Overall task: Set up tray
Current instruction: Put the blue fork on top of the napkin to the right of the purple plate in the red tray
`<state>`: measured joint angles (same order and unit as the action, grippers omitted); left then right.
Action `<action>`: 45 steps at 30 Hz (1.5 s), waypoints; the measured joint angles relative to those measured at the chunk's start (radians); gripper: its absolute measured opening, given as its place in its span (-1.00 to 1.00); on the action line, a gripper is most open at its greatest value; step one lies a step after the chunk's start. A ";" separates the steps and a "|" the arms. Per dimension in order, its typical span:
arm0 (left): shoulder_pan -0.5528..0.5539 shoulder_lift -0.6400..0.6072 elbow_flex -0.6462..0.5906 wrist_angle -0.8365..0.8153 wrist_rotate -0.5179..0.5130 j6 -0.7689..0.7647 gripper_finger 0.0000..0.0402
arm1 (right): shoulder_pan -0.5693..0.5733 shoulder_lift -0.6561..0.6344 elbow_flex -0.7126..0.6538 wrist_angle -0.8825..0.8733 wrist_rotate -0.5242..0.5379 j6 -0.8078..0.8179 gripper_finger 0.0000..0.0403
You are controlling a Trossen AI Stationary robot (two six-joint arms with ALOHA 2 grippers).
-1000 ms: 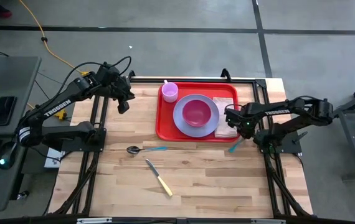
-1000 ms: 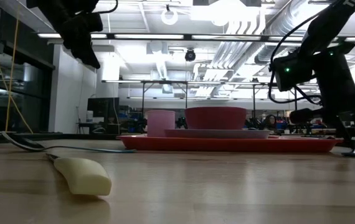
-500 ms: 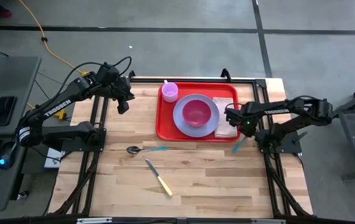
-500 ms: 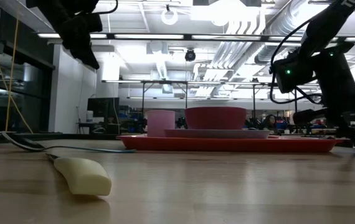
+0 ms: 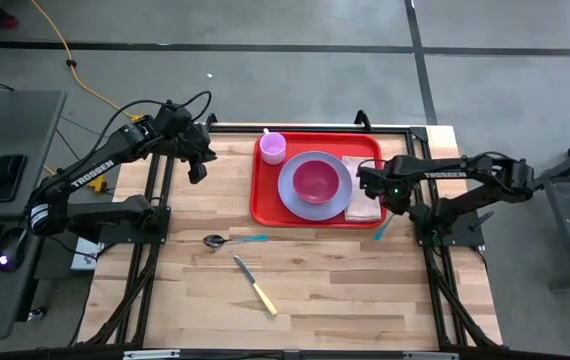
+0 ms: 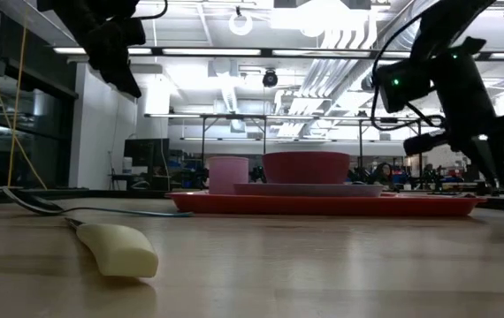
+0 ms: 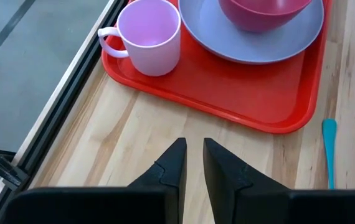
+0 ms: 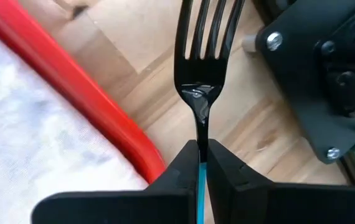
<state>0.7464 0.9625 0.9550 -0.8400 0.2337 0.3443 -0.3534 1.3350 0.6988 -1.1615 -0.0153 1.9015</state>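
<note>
Right gripper (image 8: 202, 163) pinches a fork (image 8: 206, 56) shut beside the tray (image 5: 265, 205), lifting it to lay it on the tray; left gripper (image 7: 193, 163), slightly open, holds nothing.

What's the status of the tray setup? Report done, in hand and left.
Done: the tray already carries the cup, plate, bowl and napkin.
In hand: the right gripper is shut on the fork, beside the tray's right edge.
Left: the spoon and knife lie on the table. The left gripper waits above the table, left of the tray.
</note>
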 joint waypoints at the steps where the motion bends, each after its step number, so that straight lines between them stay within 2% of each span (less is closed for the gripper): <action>1: 0.000 0.000 0.000 0.000 0.000 0.000 -0.57 | 0.000 0.000 0.011 -0.007 0.003 -0.004 -0.99; 12: 0.000 0.000 0.000 0.009 0.002 0.011 -0.57 | 0.000 0.000 0.163 -0.009 0.097 -0.065 -0.99; 20: 0.000 0.000 0.000 0.030 0.002 0.013 -0.57 | -0.009 0.030 0.235 0.052 0.172 -0.129 -1.00; 26: 0.000 0.000 0.000 0.028 0.002 0.018 -0.57 | -0.059 0.118 0.282 0.158 0.181 -0.296 -1.00; 30: 0.000 0.000 0.000 0.021 0.002 0.018 -0.57 | -0.108 0.170 0.315 0.133 0.181 -0.416 -1.00; 35: 0.000 0.000 0.000 0.014 0.002 0.016 -0.57 | -0.160 0.177 0.334 0.134 0.168 -0.537 -1.00; 45: 0.000 0.000 0.000 0.030 0.002 0.014 -0.57 | -0.190 0.181 0.334 0.164 0.141 -0.685 -1.00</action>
<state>0.7464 0.9625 0.9546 -0.8103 0.2356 0.3582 -0.5435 1.5157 1.0332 -0.9972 0.1258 1.2162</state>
